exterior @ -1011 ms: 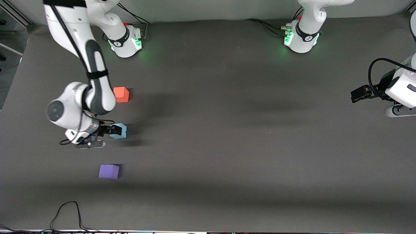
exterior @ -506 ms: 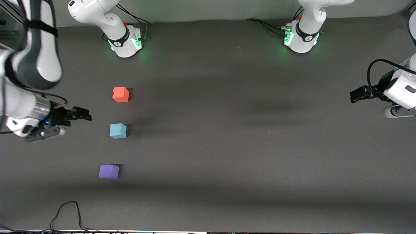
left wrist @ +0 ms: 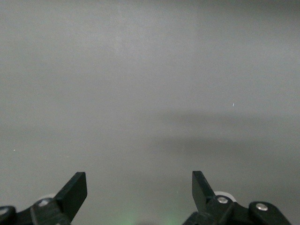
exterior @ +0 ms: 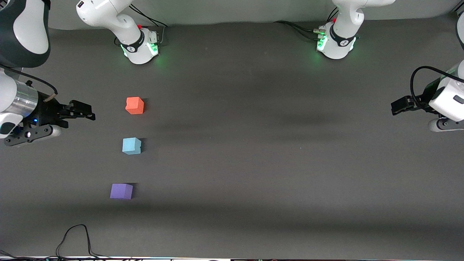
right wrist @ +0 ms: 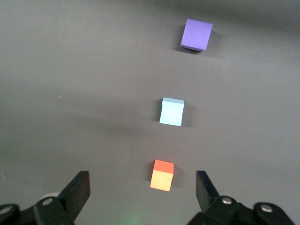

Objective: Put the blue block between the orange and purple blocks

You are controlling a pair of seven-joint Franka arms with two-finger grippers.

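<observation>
Gray table: right claw (exterior: 87,111) and left claw (exterior: 394,108) hover spread, blocks free.

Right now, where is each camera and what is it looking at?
Front view: high across the table, facing both robot bases; shows the orange block, blue block, purple block, the right gripper and left gripper.
Left wrist view: on the left arm's wrist, looking at bare table; its open fingers show.
Right wrist view: on the right arm's wrist, looking down at the three blocks; open fingers show.
Shared: front and right wrist views both show all three blocks.
</observation>
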